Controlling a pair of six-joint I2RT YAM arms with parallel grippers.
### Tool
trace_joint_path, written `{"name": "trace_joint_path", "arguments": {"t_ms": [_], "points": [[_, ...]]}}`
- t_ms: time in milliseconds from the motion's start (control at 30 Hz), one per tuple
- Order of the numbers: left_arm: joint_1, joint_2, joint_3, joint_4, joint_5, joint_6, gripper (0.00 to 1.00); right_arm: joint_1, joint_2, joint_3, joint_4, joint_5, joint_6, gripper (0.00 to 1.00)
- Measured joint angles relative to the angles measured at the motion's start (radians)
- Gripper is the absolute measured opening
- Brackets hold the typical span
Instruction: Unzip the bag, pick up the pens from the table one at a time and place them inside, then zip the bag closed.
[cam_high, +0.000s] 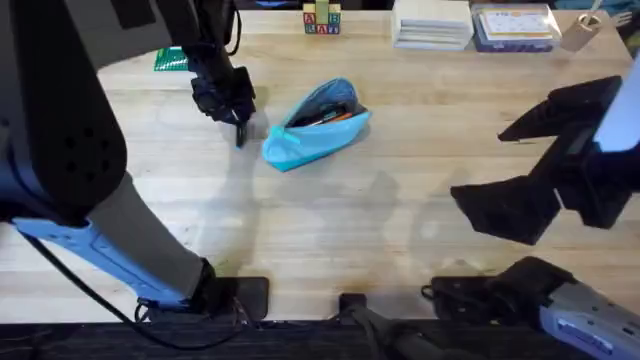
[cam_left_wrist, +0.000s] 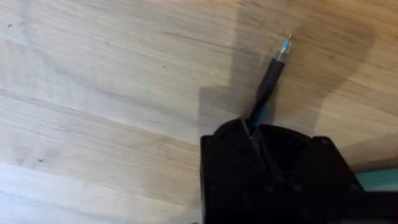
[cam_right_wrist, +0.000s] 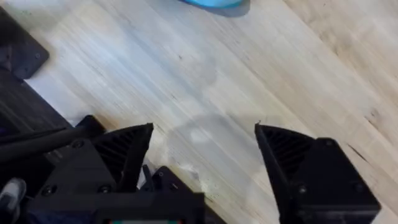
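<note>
Along the far edge of the bench (cam_high: 400, 190) stand small lettered blocks (cam_high: 321, 19), a stack of pale books (cam_high: 432, 23), a clear box with a blue-patterned lid (cam_high: 513, 27) and, toward the left, a green card (cam_high: 170, 60). None of these lies between the hands and the task's things. The light blue bag (cam_high: 315, 125) rests on the bench left of centre, its zipper open, with the orange pen (cam_high: 332, 119) lying inside along the opening. The left hand (cam_high: 240, 128) hangs just left of the bag's near-left end, fingers pressed together on the dark pen (cam_left_wrist: 271, 76), which sticks out past the fingertips with its tip pointing at the bench. The right hand (cam_right_wrist: 202, 146) hovers over bare wood at the right side, well apart from the bag, its fingers (cam_right_wrist: 124, 152) spread wide with nothing between them.
</note>
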Motion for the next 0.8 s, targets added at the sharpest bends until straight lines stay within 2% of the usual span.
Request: {"name": "trace_joint_path", "arguments": {"t_ms": [633, 733, 800], "points": [[0.0, -0.016, 0.028, -0.014, -0.004, -0.018, 0.044, 0.0, 0.0, 0.0, 0.0, 0.0, 0.0, 0.996], [0.0, -0.065, 0.028, -0.014, -0.008, -0.018, 0.044, 0.0, 0.0, 0.0, 0.0, 0.0, 0.0, 0.997], [0.0, -0.183, 0.028, -0.014, -0.008, -0.019, 0.044, 0.0, 0.0, 0.0, 0.0, 0.0, 0.0, 0.997]]}}
